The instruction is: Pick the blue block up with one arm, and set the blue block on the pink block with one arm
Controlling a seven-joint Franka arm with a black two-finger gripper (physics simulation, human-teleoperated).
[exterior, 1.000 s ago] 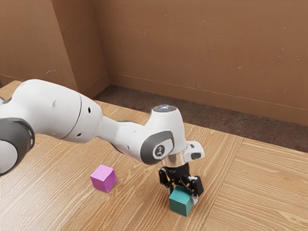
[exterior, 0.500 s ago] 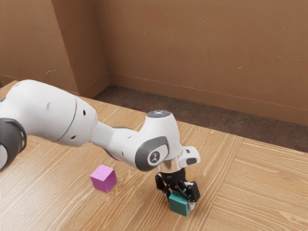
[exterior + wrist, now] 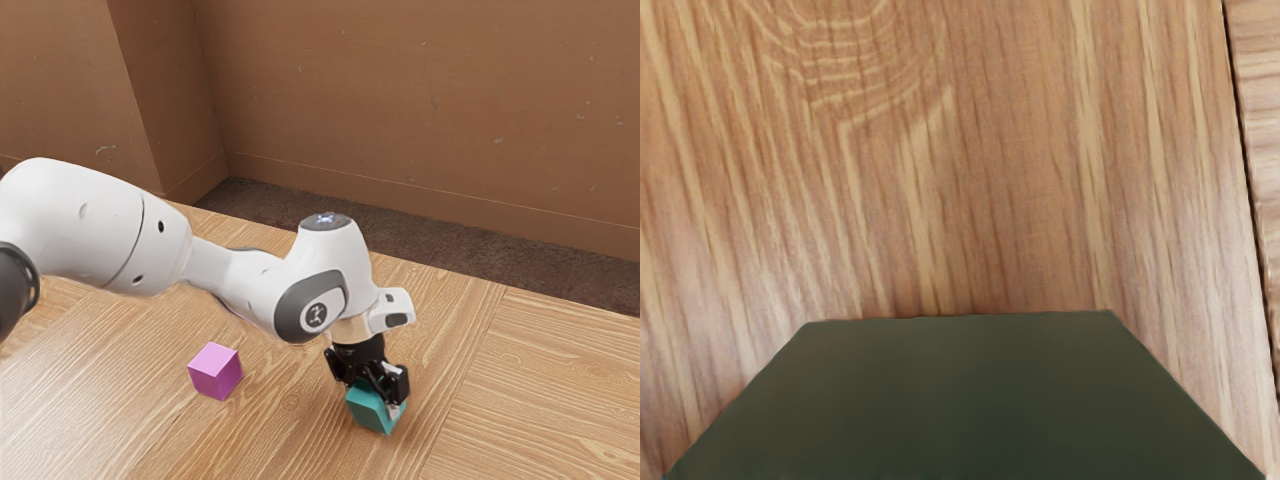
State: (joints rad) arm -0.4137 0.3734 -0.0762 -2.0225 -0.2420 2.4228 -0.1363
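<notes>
Soft, even, warm light fills the exterior view, moderately bright and without hard glare. The white arm (image 3: 100, 230) is palest along its upper shells and greys toward its underside, so the light falls mostly from above. A small pale highlight sits on the joint cap near centre frame. Shadows on the table (image 3: 560, 380) are faint and diffuse: a dim patch under the arm, a thin dark edge beneath the pink block (image 3: 215, 370), and a soft smudge below the blue block (image 3: 372, 412). The wall (image 3: 450, 100) is flatly lit and darker at the upper-left corner. In the wrist view the blue block lies in deep shade, almost black-green, against evenly lit wood grain.
</notes>
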